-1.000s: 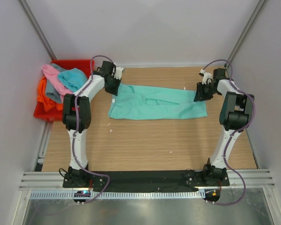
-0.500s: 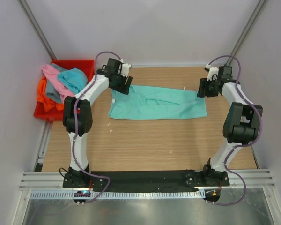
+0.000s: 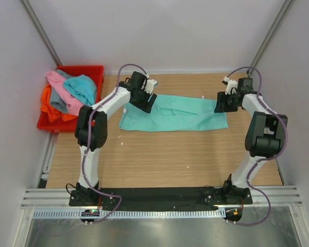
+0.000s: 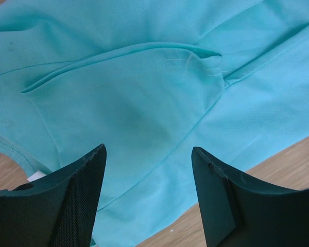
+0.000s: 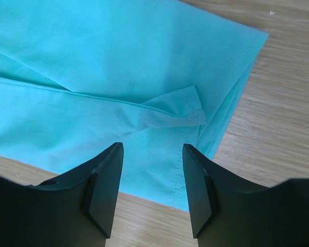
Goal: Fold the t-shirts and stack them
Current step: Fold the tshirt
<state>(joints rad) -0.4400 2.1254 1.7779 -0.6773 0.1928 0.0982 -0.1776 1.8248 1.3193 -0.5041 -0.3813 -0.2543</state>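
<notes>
A mint green t-shirt lies flat on the table as a long strip folded lengthwise. My left gripper hovers open over the strip's left part; in the left wrist view its fingers frame the cloth with nothing between them. My right gripper is open over the shirt's right end. The right wrist view shows a small turned-up flap near the hem, just beyond that gripper. Pink, turquoise, orange and grey t-shirts lie heaped at the far left.
The heap sits in a red plastic bin at the table's far left corner. Bare wood table lies between the shirt and the arm bases. White walls and metal posts close in the back and sides.
The left gripper has opened, let go of the shirt's left end and moved right over the cloth. The right gripper has opened wider, staying over the right end.
</notes>
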